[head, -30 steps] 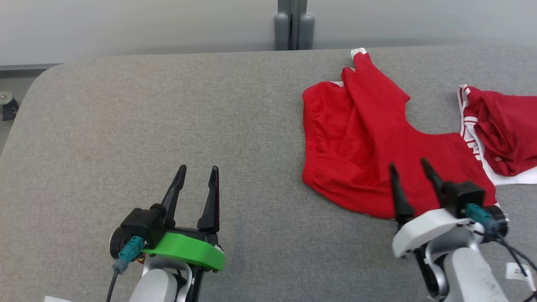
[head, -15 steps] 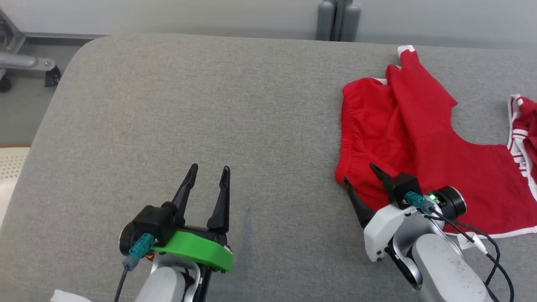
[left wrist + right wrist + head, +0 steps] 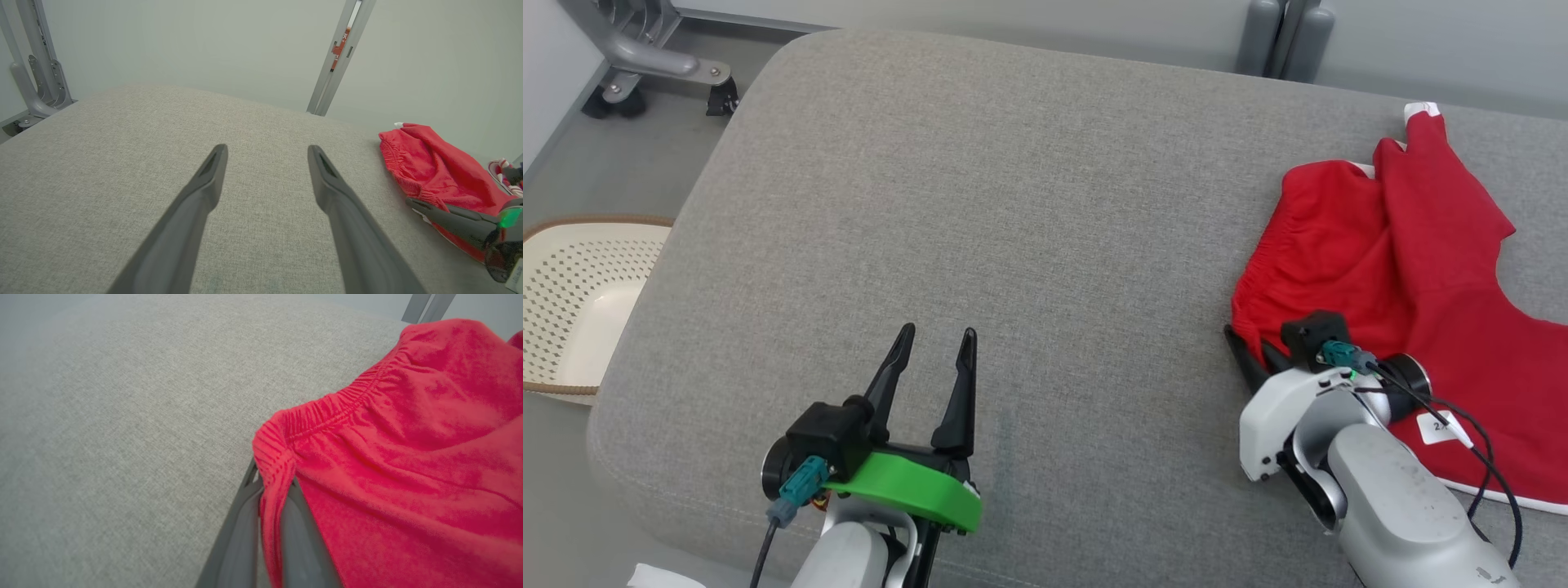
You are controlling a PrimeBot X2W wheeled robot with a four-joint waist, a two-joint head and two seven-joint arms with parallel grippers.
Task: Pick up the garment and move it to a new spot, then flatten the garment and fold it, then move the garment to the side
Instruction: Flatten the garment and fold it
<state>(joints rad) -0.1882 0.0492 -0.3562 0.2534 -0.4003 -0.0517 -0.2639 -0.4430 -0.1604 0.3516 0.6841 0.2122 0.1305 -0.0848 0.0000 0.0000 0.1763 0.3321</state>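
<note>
We see the red shorts (image 3: 388,437) pinched at their waistband corner inside the right gripper (image 3: 1250,347), while the left gripper (image 3: 938,331) stands spread.

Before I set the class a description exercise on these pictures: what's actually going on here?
A two-armed robot is starting on laundry. Its right gripper is shut on the gathered waistband corner of a red fabric garment, which lies rumpled on the right part of a wide grey cloth-covered surface. Most of the garment rests on that surface, not yet lifted. The left gripper is open and holds nothing, poised over bare grey cloth. Flattening and folding are not yet done.
</note>
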